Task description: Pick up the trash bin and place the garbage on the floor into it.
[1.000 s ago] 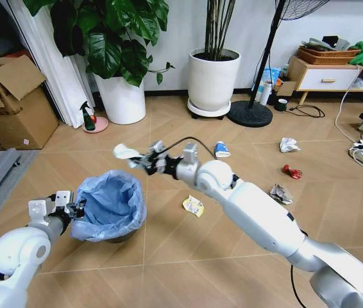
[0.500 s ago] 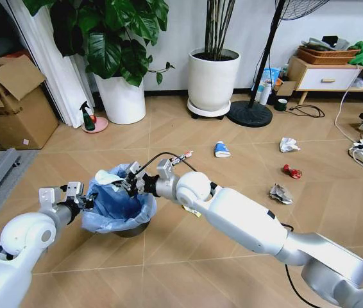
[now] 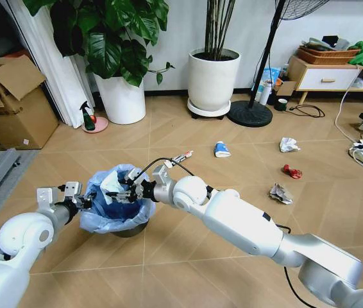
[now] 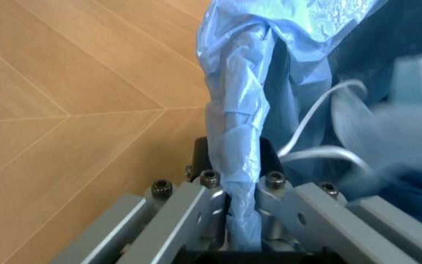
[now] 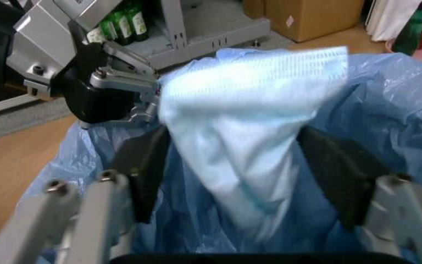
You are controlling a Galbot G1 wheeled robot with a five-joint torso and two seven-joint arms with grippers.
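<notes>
Now trash bin: crinkled blue liner (black base), left gripper pinching rim.

Glossy white arm shells, rounded joints, silver-grey wrist sections. Left gripper: grey metal brackets, black hex screws. Right gripper: black cable looped above.

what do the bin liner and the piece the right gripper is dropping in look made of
Liner of the trash bin: thin, glossy blue plastic film, judging by crinkles and sheen. Piece between the right gripper's open fingers: soft matte tissue or nonwoven sheet, faintly ribbed, probably.
</notes>
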